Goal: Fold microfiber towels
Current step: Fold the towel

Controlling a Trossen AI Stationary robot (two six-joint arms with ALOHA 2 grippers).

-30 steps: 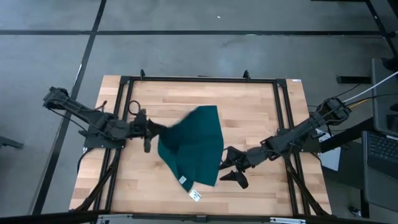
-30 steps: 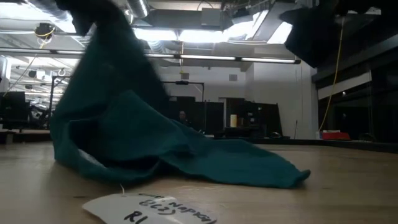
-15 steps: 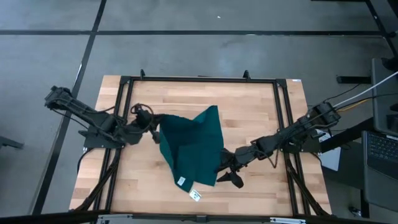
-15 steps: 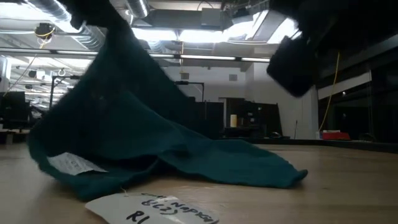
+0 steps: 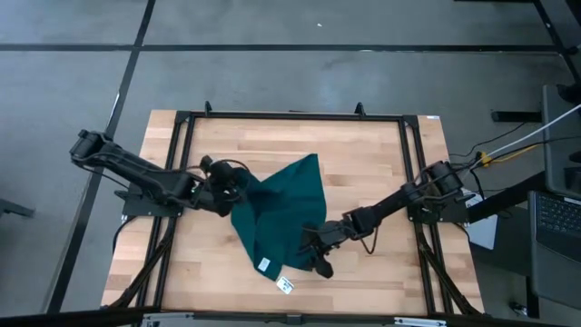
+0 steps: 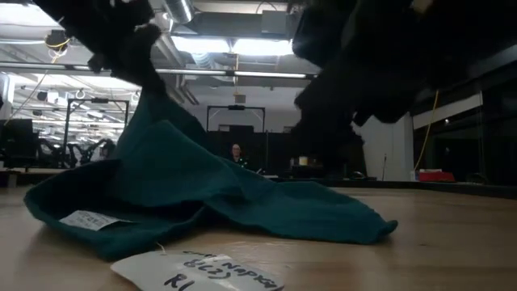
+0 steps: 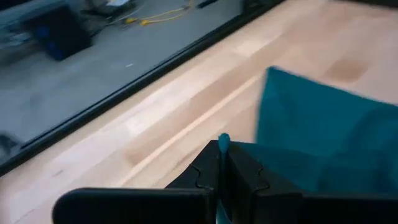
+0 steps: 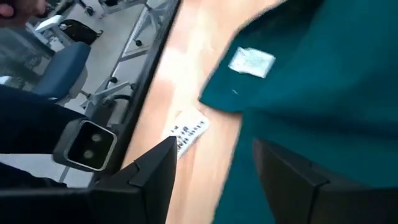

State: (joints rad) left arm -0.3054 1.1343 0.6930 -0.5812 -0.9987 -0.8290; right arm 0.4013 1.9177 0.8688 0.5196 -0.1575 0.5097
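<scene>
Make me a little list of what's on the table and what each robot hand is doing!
towel: dark teal towel, rumpled on the table, one corner lifted
tag: white tag at the towel's near edge
label: white paper label on the table beside the towel
left hand: left hand shut on the lifted corner
right hand: right hand open, over the towel's right edge

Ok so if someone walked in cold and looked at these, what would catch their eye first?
The dark teal towel, rumpled near the middle of the wooden table, one corner pinched and lifted by the left end effector. Next, the right end effector, open over the towel's near-right edge, and a handwritten paper label on the table beside it.
</scene>
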